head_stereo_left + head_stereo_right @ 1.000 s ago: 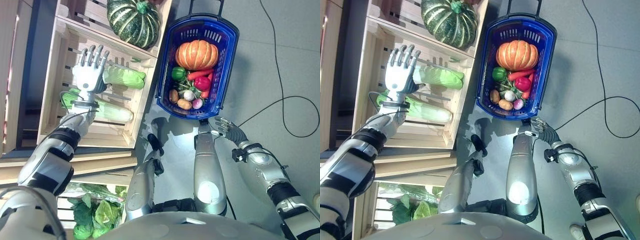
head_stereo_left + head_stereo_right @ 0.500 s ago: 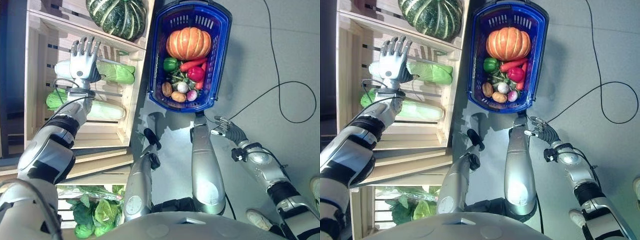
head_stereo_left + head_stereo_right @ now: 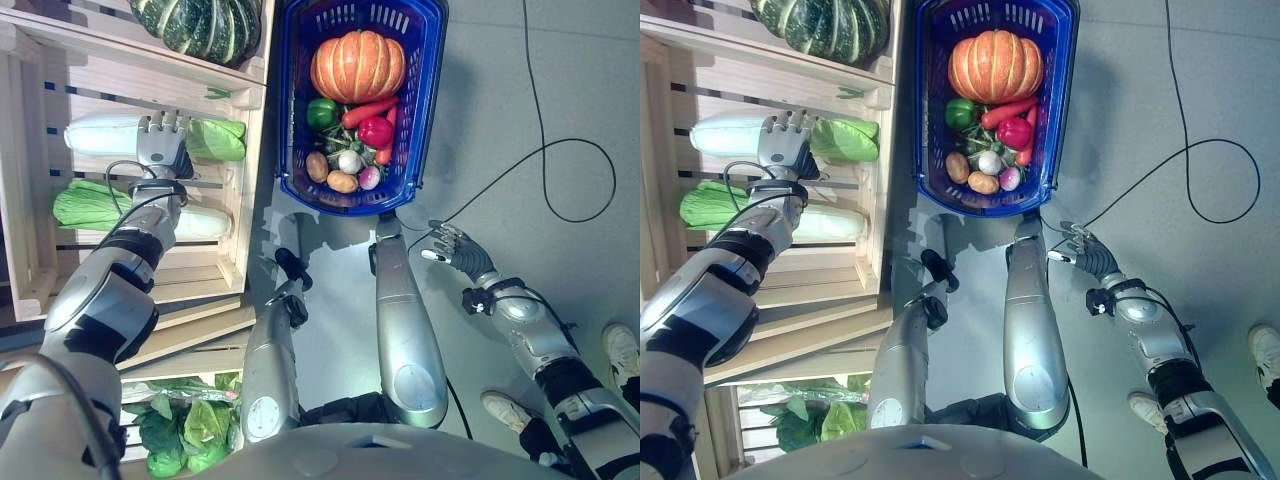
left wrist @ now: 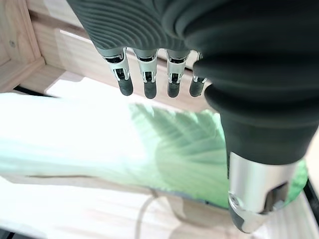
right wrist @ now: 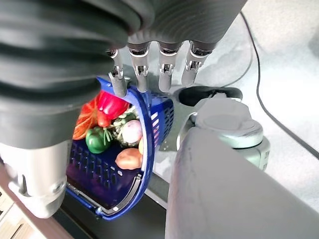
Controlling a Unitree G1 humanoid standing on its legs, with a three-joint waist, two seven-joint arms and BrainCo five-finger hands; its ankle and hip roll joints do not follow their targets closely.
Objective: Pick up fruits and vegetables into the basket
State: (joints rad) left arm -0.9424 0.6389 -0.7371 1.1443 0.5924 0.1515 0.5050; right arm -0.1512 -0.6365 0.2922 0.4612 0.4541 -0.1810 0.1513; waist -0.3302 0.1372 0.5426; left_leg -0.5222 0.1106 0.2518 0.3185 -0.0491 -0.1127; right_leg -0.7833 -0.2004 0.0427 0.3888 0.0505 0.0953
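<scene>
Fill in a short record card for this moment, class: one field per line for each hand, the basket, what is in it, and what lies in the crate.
left hand: open, over the upper cabbage in the wooden crate
right hand: open, holding nothing, above the floor beside the basket
basket: blue, on the floor beside the crate
basket contents: orange pumpkin, green pepper, red pepper, carrot, small round vegetables
crate contents: two cabbages, the lower cabbage nearer the robot
shelf beyond: striped green squash
</scene>
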